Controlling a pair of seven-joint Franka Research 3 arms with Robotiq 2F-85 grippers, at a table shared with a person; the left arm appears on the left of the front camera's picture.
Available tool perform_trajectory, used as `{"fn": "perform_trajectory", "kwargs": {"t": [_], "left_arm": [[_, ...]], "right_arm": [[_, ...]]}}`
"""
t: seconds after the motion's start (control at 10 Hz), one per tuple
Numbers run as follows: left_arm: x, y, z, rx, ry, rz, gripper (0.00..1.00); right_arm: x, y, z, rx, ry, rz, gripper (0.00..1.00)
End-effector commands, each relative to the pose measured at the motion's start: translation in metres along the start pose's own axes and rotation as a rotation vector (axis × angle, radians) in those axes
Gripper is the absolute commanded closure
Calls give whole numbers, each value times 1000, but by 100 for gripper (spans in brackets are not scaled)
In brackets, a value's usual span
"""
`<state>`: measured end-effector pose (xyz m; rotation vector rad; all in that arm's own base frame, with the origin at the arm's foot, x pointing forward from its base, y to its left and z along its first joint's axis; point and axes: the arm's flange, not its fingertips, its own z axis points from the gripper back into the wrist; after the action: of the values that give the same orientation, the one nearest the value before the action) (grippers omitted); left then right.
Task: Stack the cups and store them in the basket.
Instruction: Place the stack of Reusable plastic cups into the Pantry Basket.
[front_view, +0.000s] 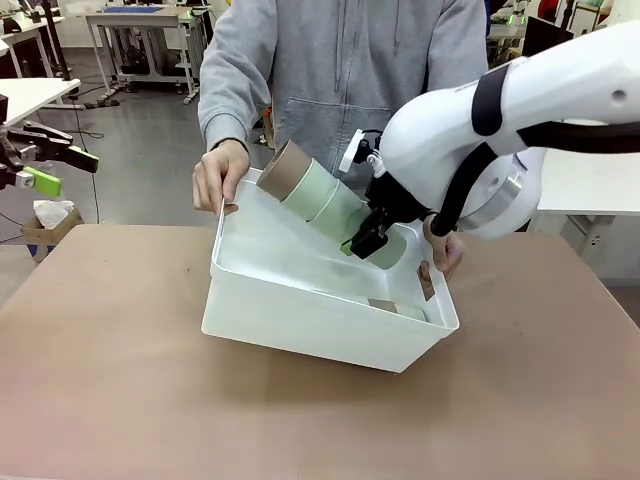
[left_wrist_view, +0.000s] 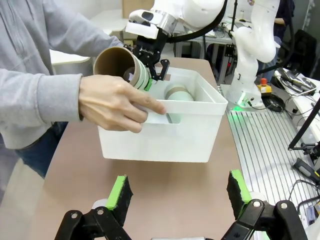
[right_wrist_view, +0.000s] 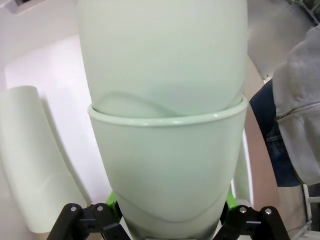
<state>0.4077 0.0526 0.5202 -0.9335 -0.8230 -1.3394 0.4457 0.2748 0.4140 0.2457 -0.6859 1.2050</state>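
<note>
Front view: the right hand (front_view: 368, 240) is clamped on a nested stack of cups (front_view: 320, 195), mint green with a tan brown cup at the top end, held slanted with its lower end down inside the white basket (front_view: 300, 320). The basket sits tipped on the brown worktop (front_view: 120, 380), and the person's hands (front_view: 218, 175) grip its far rim at both sides. More cups (front_view: 400, 308) lie on the basket floor at its right end. At far left, the left hand (front_view: 50, 165) hangs clear of the worktop, fingers apart.

Left wrist view: the left hand (left_wrist_view: 177, 197) is wide open, green pads (left_wrist_view: 120, 192) spread with nothing between them, over bare worktop just short of the basket (left_wrist_view: 165, 145). The person's hand (left_wrist_view: 112, 102) grips the rim; the stack (left_wrist_view: 125, 67) pokes out above it, pinched by the right hand (left_wrist_view: 152, 75).

Right wrist view: the right hand (right_wrist_view: 170, 215) squeezes a mint cup stack (right_wrist_view: 165, 125), and another pale cup (right_wrist_view: 35, 160) lies at left on the basket floor.
</note>
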Motion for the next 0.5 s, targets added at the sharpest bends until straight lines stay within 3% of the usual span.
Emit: {"fn": "perform_trajectory", "kwargs": {"t": [0.0,0.4], "left_arm": [[2,-1,1,-4,11,11,0],[2,-1,1,-4,11,11,0]], "right_arm": [[2,3,-5,-32,17,6,16],[6,5,-38,-31,42,56,16]]}}
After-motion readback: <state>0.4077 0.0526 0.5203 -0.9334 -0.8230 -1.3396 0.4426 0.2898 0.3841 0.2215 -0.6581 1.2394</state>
